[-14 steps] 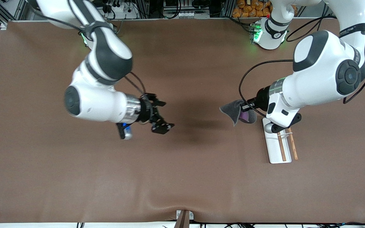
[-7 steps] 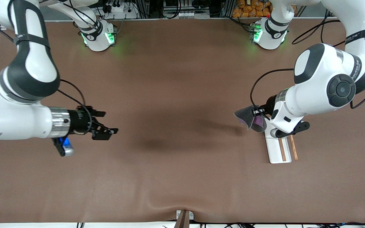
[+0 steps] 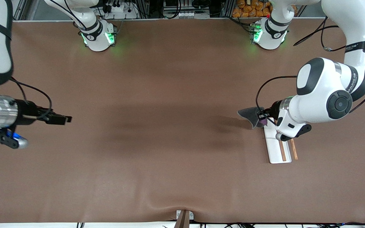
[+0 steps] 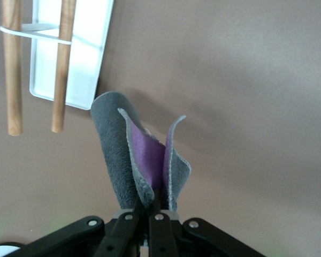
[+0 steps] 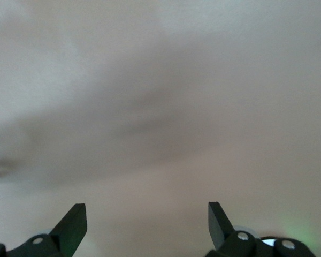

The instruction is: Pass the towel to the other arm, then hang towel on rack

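Note:
The towel (image 3: 248, 114) is dark grey with a purple inner face and hangs folded from my left gripper (image 3: 262, 117), which is shut on it. They hover beside one end of the rack (image 3: 277, 146), a white base with two wooden rods. In the left wrist view the towel (image 4: 115, 155) sticks out from the pinched fingers of my left gripper (image 4: 150, 206), with the rack's white base (image 4: 85, 48) and a wooden rod (image 4: 12, 69) past it. My right gripper (image 3: 64, 119) is open and empty over the right arm's end of the table; the right wrist view shows this gripper (image 5: 147, 219) over bare table.
The brown table cover (image 3: 169, 142) spreads under both arms. The two arm bases (image 3: 98, 34) stand at the table edge farthest from the front camera. A small bracket (image 3: 184, 217) sits at the nearest edge.
My right arm has pulled away from the table's middle toward its own end, gripper open and empty. My left gripper has carried the towel a little toward the rack.

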